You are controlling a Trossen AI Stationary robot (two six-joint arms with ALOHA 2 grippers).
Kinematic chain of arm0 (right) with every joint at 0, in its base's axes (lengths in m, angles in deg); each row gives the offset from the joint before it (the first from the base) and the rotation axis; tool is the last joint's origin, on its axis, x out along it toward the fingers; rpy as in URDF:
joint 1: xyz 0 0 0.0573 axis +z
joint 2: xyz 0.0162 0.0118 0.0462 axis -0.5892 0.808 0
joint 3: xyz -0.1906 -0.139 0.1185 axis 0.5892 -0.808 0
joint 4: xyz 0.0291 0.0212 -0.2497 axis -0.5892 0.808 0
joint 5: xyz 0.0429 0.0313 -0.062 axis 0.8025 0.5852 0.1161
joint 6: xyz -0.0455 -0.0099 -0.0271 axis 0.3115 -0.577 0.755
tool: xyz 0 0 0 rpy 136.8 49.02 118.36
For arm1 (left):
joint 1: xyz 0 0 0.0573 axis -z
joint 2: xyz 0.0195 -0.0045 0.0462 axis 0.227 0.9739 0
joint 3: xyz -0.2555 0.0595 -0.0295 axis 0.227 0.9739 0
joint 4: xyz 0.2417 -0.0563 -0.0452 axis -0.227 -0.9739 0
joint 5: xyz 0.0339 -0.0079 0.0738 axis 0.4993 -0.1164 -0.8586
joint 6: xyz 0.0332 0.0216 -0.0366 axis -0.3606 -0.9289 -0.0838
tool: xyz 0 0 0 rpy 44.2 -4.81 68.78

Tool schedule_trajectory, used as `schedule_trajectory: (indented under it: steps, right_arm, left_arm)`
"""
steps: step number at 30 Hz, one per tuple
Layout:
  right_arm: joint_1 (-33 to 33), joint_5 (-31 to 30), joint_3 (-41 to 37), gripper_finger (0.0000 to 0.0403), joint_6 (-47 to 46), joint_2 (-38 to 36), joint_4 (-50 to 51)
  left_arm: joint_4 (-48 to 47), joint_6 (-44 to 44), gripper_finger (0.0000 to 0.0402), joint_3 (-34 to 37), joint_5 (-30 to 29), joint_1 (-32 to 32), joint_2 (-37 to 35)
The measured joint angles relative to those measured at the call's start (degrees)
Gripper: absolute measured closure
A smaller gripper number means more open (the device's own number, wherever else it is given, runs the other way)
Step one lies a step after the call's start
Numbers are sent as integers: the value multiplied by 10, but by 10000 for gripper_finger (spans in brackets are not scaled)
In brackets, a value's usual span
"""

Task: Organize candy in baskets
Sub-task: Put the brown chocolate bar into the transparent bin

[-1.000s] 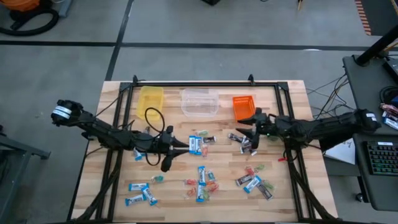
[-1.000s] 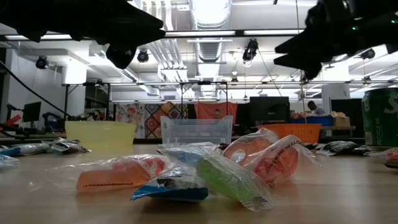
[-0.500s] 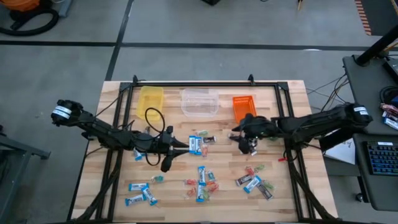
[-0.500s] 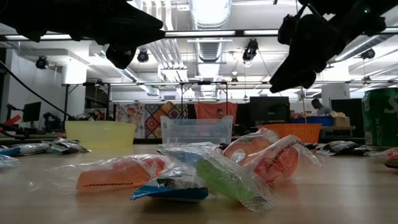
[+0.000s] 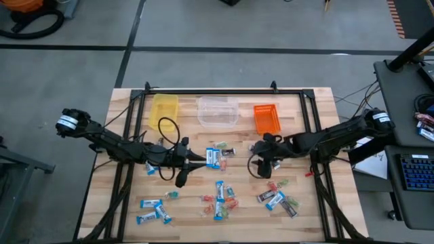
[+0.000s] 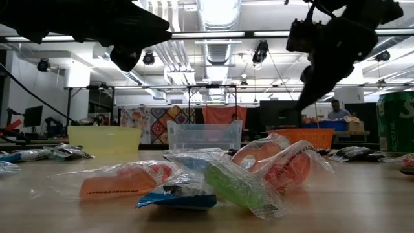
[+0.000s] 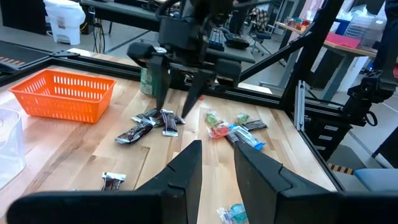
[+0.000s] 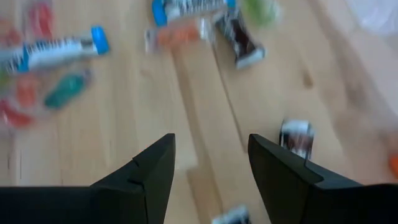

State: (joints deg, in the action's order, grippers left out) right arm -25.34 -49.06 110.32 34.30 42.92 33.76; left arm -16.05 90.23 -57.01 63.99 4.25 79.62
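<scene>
Near the middle-right of the bench (image 5: pixel 129 108), the right tool (image 5: pixel 260 163) hangs spread and empty, pointing down just beside a few dark wrapped pieces (image 5: pixel 260 152), which lie toward the orange basket (image 5: pixel 266 117) and well within reach of this arm rather than the other. Farther left, the left tool (image 5: pixel 203 158) hovers just short of a blue-and-white bar (image 5: pixel 213 158); its fingers (image 7: pixel 186 174) stand narrowly apart, holding nothing. Most candy lies loose, and the yellow basket (image 5: pixel 164 108) and clear basket (image 5: pixel 218 112) wait along the far edge.

A green can (image 6: pixel 395 130) stands near the right edge of the wooden table (image 5: pixel 129 203), with a keyboard (image 5: pixel 415 171) on the desk alongside.
</scene>
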Motion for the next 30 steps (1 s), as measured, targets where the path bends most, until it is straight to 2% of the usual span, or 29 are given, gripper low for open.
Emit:
schedule_trajectory:
  steps: [6,12,17,26,30]
  right_arm:
    - [32,0,20,209,-46,6,88]
    - [58,0,24,209,-66,5,98]
    - [70,-10,24,209,-47,8,118]
    - [50,-125,24,209,-6,38,107]
    - [27,-125,24,209,-1,74,77]
  left_arm:
    - [0,4,324,0,0,0,0]
    - [-1,26,324,0,3,1,7]
    - [0,55,324,0,21,3,7]
    - [0,62,324,0,23,10,7]
    - [0,60,324,0,22,10,7]
